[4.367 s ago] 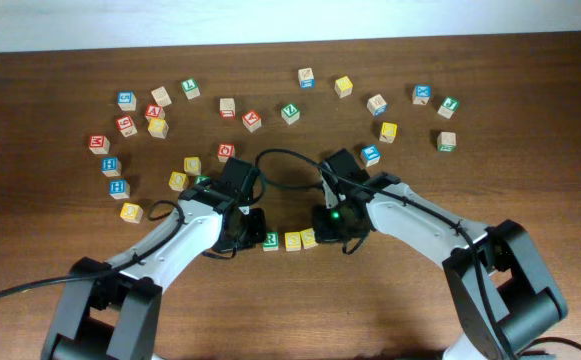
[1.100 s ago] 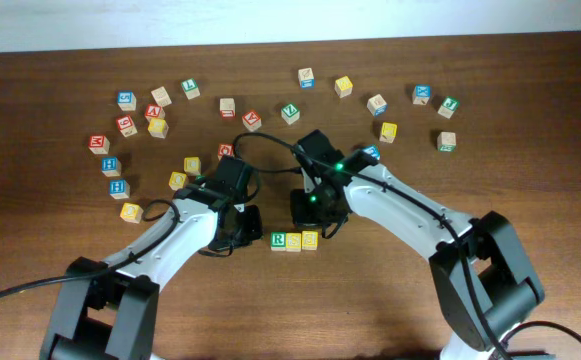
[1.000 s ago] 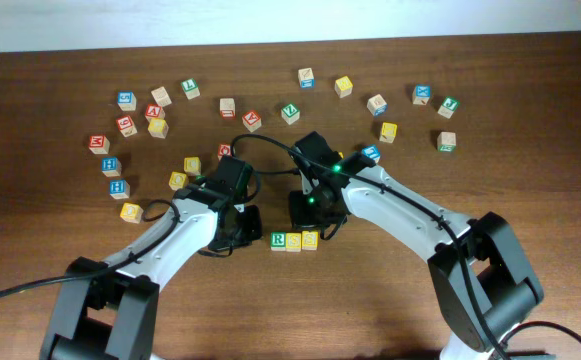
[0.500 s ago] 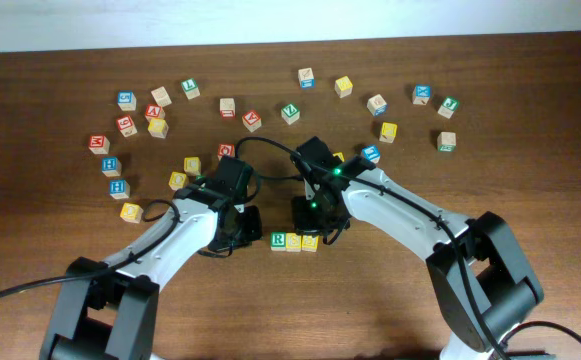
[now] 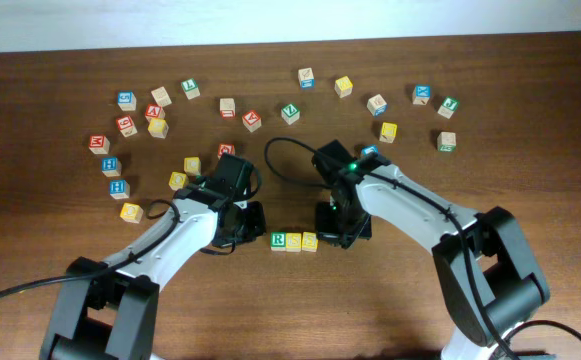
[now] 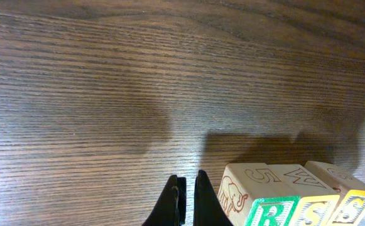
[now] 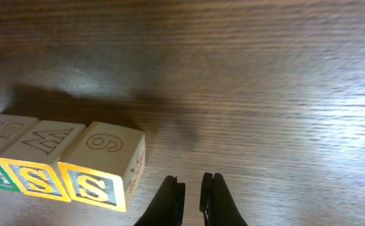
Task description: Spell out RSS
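1. At the near middle of the table, three cubes stand in one straight row, side by side and touching. The R cube is on the left of the overhead view, the middle S cube is next, and the end S cube closes the row.
2. Seen from overhead, the tops read R, S, S (one green face, then two yellow ones).
3. The left gripper sits low over the wood just beside the R cube, on the row's outer left end. Its jaws are drawn almost together, with only a thin slit between them and nothing in it.
4. The right gripper sits low near the end S cube, on the opposite end of the row and apart from it. Its jaws are also narrow and hold nothing, with bare wood showing in the small gap.
5. Both arms reach in from the near edge and flank the row.
6. Loose cubes in red, blue, green and yellow lie scattered across the far part of the table, well apart from the row.
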Motion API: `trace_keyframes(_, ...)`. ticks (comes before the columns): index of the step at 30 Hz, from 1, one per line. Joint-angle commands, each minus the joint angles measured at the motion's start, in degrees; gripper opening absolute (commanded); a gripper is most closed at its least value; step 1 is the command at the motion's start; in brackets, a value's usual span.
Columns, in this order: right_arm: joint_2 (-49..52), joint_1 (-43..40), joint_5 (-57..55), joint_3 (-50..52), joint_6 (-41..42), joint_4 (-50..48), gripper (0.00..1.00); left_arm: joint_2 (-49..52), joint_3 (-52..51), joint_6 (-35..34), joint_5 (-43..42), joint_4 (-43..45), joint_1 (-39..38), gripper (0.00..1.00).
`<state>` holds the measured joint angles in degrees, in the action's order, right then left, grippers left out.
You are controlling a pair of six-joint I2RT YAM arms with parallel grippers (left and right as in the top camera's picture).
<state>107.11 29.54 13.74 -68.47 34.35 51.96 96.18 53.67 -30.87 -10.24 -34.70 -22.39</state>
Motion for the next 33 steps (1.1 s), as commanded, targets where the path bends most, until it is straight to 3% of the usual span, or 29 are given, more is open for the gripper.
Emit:
trace_keyframes(1,0.1,1.8,-0.3,0.6,4.1,-1.4,0.04,0.7,-0.3,0.9,-1.4,-0.2,-0.2,0.0)
trace_keyframes(8,0.1,3.1,4.0,0.7,4.3,-6.4,0.04,0.7,-0.3,0.5,-1.6,0.2,-4.5,0.0)
trace_keyframes(33,0.1,3.0,0.5,0.7,3.5,-5.4,0.04,0.7,-0.3,0.5,-1.3,0.0,-4.5,0.0)
